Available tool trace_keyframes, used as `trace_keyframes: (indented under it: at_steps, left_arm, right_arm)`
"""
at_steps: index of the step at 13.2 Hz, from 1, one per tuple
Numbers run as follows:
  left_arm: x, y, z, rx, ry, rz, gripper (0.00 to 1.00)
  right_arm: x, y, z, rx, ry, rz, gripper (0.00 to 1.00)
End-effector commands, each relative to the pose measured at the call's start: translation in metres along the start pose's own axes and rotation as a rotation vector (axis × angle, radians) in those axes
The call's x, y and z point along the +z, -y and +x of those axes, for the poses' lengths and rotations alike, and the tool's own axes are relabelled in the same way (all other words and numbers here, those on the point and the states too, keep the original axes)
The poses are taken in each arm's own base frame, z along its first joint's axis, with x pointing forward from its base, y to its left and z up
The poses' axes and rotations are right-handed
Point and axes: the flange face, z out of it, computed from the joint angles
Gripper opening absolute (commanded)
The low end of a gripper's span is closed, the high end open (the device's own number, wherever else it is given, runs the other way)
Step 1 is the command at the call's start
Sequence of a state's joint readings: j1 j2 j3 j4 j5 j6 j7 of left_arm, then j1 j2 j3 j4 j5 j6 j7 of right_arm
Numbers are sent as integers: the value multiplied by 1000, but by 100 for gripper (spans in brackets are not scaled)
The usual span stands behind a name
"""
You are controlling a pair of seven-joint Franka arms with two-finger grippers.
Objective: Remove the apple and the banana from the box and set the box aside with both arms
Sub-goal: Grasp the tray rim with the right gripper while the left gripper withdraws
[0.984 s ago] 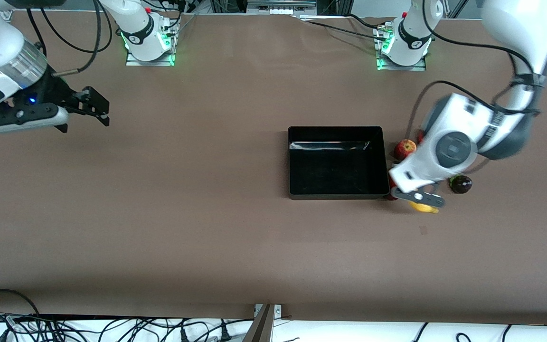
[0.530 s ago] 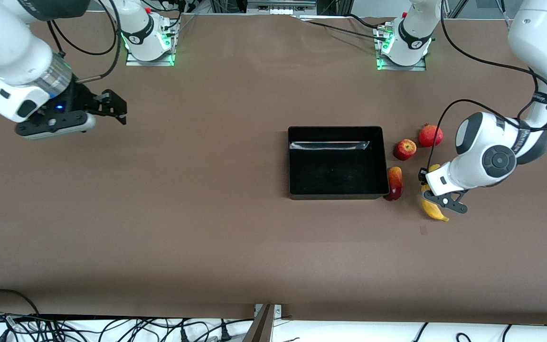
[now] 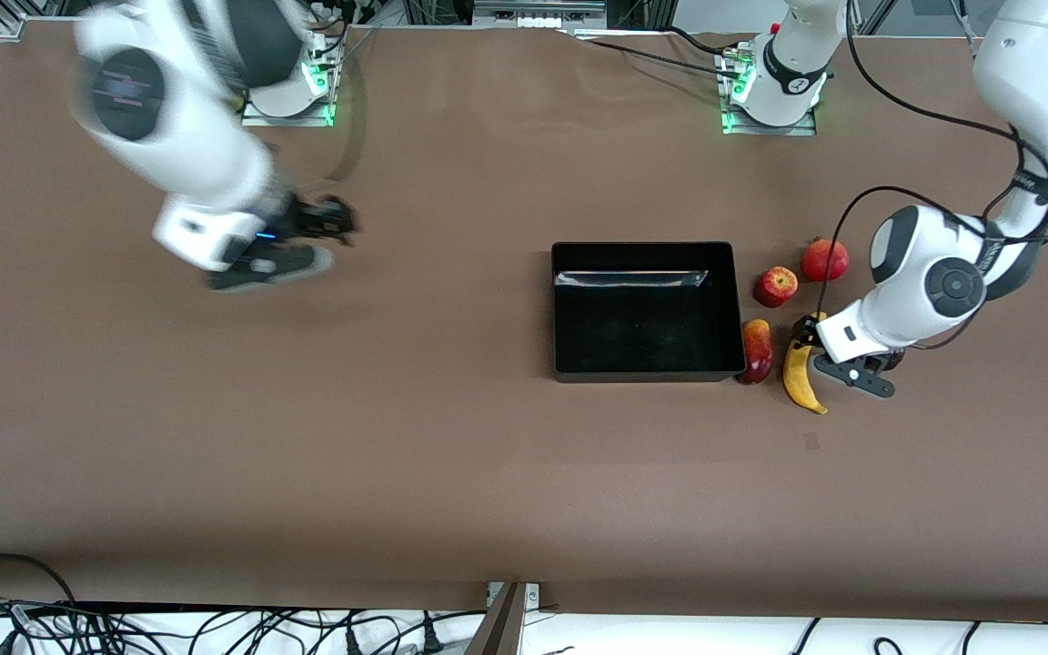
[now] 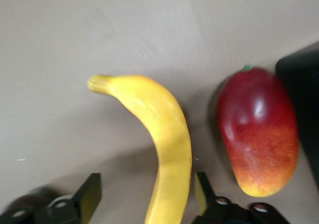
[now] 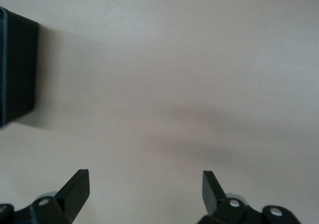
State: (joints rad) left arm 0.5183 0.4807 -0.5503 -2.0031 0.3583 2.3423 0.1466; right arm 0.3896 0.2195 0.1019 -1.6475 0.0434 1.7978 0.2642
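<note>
Brown table (image 3: pixel 397 437), left gripper (image 4: pixel 144 194) straddling cropped banana (image 4: pixel 164 134)

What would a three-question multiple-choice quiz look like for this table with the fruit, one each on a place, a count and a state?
1. Where does the long curved yellow banana lie?
A. Inside the shallow black plastic tray
B. On the brown table, between the open fingers of the left gripper
C. Under the right gripper

2. How many fruits are inside the tray?
A. None
B. Two
C. Four

3. What state is the right gripper in?
A. Shut on an apple
B. Shut on nothing
C. Open, holding nothing

Answers:
1 B: the left wrist view shows a black finger on each side of the banana, which lies beside the red-and-yellow oval fruit.
2 A: the tray's floor is bare in the front view; the small round red apple sits outside it.
3 C: the right wrist view shows its fingers spread over bare table.
</note>
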Motion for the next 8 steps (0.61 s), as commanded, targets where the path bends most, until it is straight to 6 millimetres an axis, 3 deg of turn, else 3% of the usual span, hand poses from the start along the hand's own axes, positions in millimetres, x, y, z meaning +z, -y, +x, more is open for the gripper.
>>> trace_keyframes:
  at_steps: [1, 3, 4, 5, 6, 8]
  left_arm:
    - [-87, -9, 13, -22, 58, 22, 100]
    - [-143, 1, 17, -99, 129, -63, 100]
    - [-170, 1, 19, -123, 156, -93, 100]
    - [-184, -1, 14, -182, 219, -107, 100]
    - [-198, -14, 10, -203, 281, -108, 100]
    - [-251, -21, 5, -214, 257, -77, 100]
  right_arm:
    - [59, 97, 22, 57, -46, 21, 100]
    - [97, 154, 41, 99, -76, 58, 100]
    - [120, 190, 40, 93, -93, 65, 100]
    - [144, 213, 39, 109, -112, 68, 100]
    - [165, 232, 35, 122, -140, 77, 100]
    - [212, 255, 32, 163, -174, 98, 100]
